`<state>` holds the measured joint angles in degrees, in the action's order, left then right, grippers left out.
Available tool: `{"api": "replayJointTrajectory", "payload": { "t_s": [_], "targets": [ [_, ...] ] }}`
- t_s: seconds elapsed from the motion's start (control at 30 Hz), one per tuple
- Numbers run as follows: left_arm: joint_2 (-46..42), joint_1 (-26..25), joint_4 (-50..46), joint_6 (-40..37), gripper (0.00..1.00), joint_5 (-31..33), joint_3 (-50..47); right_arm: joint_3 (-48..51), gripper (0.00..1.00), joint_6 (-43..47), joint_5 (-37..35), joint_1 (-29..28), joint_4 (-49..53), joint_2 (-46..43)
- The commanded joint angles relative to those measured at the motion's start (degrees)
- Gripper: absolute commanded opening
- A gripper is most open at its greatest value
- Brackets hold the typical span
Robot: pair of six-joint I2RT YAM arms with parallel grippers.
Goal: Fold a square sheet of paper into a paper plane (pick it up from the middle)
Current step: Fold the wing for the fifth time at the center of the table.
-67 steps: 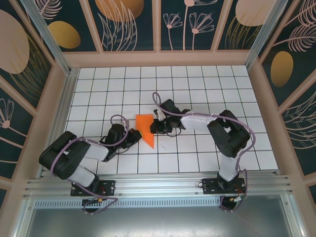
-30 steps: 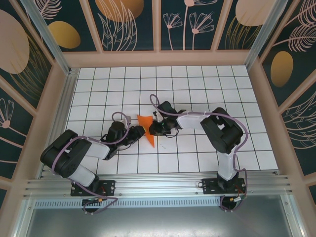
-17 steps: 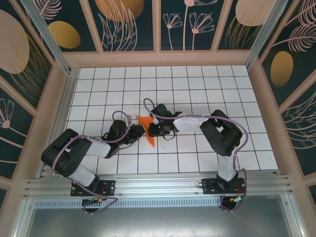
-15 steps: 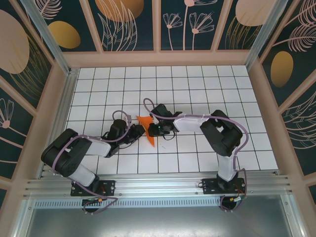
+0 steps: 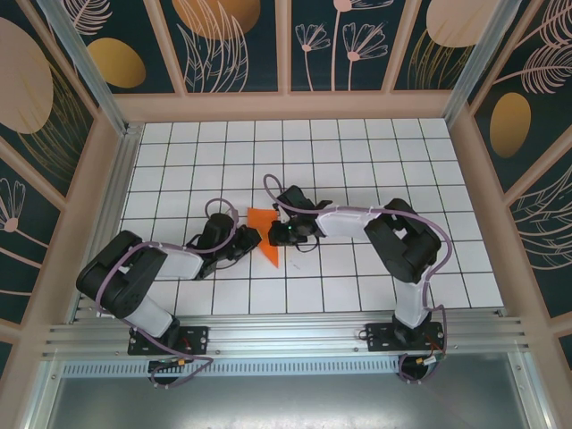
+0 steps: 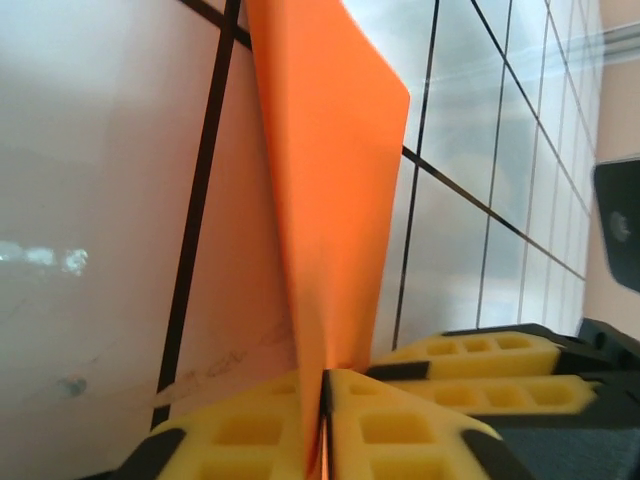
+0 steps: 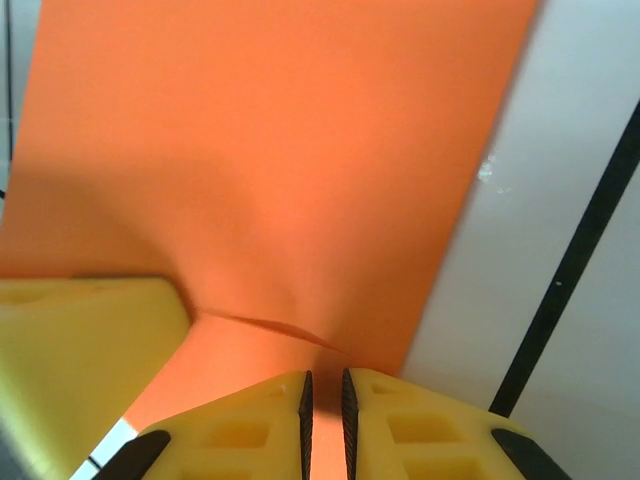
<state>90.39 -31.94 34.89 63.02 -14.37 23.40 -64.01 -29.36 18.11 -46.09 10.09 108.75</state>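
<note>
The square sheet of paper (image 5: 268, 248) is a folded orange shape with a point toward the near side, lying mid-table between both arms. My left gripper (image 5: 253, 238) meets it from the left. In the left wrist view the paper (image 6: 330, 180) stands up on edge, and my left gripper (image 6: 324, 400) is shut on its lower edge. My right gripper (image 5: 280, 234) comes in from the right. Its pads (image 7: 260, 420) are almost together on a raised crease of the paper (image 7: 280, 150). Each wrist view also catches the other gripper's yellow fingers (image 6: 480, 360) (image 7: 80, 340) close by.
The table (image 5: 357, 170) is white tile with black grid lines. Wooden walls (image 5: 465, 179) enclose it on three sides, and an aluminium rail (image 5: 286, 340) runs along the near edge by the arm bases.
The paper went from lying flat and wide to being pinched up and narrower. The left gripper has closed on it. The right arm has shifted a little left, toward the paper.
</note>
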Motion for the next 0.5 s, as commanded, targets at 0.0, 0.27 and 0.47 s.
{"api": "replayJointTrajectory", "payload": {
  "t_s": [0.0, 0.27, 0.47],
  "targets": [
    [0.15, -0.27, -6.8, -3.6, 0.09, 3.17, 2.69, -0.22, 0.19, -2.25, 2.0, 0.73, -1.29, -4.61],
    [1.32, -0.26, -14.01, -7.92, 0.07, 4.26, 6.78, 2.54, 0.18, -4.19, 4.96, 0.06, -2.3, -6.16],
    [1.98, -0.25, -16.06, -8.86, 0.07, 4.35, 8.39, 4.37, 0.16, -5.08, 7.19, -1.11, -2.38, -3.69]
  ]
}}
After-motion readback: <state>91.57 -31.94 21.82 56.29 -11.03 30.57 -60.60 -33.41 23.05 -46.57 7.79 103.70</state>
